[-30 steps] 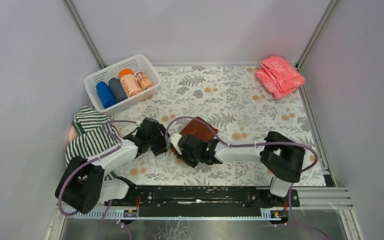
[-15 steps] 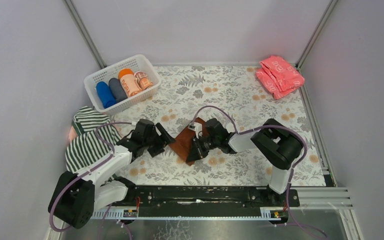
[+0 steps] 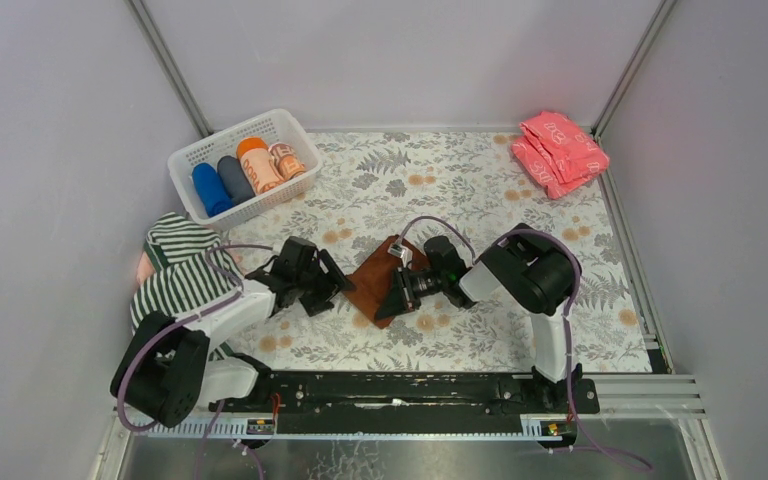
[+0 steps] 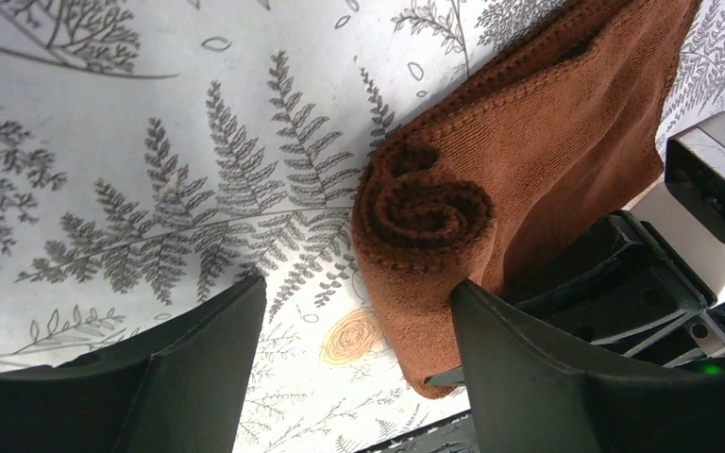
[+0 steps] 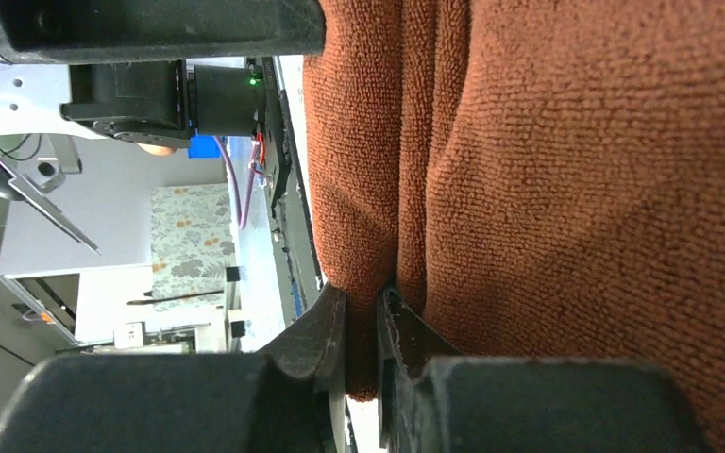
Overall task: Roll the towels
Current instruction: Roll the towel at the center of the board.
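Over the last 1 second the right arm has folded in and the rust-brown towel [image 3: 368, 282] has stayed at mid-table. The right gripper [image 5: 360, 316] pinches a fold of it. The left gripper [image 3: 334, 286] stands spread, with the towel's coiled left end between its fingers.

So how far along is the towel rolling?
Done: four rolls sit in the basket. In hand: the brown towel is partly rolled, spiral end showing; right gripper pinches its layers, left gripper open at the roll's end. Remaining: finish this roll, then the striped towels at the left edge and the pink stack far right.
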Robot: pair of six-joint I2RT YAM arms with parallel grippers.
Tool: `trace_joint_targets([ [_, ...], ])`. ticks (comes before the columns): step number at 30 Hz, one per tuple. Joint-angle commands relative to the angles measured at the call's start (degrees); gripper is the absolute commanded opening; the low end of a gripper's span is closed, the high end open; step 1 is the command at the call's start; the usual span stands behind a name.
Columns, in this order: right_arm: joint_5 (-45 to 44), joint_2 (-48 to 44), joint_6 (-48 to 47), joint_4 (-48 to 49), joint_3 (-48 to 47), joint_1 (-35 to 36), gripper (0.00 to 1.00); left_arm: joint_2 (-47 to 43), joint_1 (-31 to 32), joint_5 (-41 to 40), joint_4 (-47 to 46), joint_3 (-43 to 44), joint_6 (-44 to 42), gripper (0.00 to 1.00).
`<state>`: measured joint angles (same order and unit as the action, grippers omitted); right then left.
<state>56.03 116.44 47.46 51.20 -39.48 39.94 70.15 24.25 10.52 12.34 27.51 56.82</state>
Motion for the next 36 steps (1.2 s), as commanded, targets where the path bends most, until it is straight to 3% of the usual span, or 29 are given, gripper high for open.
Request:
trace_joint_targets([
  [1, 0.04, 0.55, 1.36, -0.08, -0.77, -1.19, 0.12, 3.46, -0.35, -0.4, -4.69, 2.11, -1.27, 0.69],
  [6, -3.7, -4.52, -6.07, -10.64, -1.45, -1.18, 0.25, 7.79, -0.34, -1.45, -5.39, 2.58, -1.77, 0.63],
  [10, -10.9, -12.17, -15.23, -24.98, -3.08, -0.95, 0.36, 9.44, -0.3, -1.63, -5.56, 1.92, -2.05, 0.6],
  [15, -24.88, -22.47, -25.16, -42.43, -6.71, 1.83, 0.46, 10.12, -0.34, -1.66, -5.74, 0.83, -1.89, 0.58],
  [19, -42.02, -27.55, -32.26, -52.29, -10.63, 9.79, 0.53, 9.9, -0.34, -1.92, -5.42, 0.38, -1.63, 0.58],
  [29, -74.39, -26.91, -40.91, -58.21, -17.14, 28.44, 0.57, 8.96, -0.34, -2.58, -4.35, 0.3, -1.18, 0.58],
  [36, -82.18, -20.64, -43.08, -58.49, -19.33, 33.47, 0.58, 8.69, -0.41, -2.55, -4.36, 0.04, -0.92, 0.58],
])
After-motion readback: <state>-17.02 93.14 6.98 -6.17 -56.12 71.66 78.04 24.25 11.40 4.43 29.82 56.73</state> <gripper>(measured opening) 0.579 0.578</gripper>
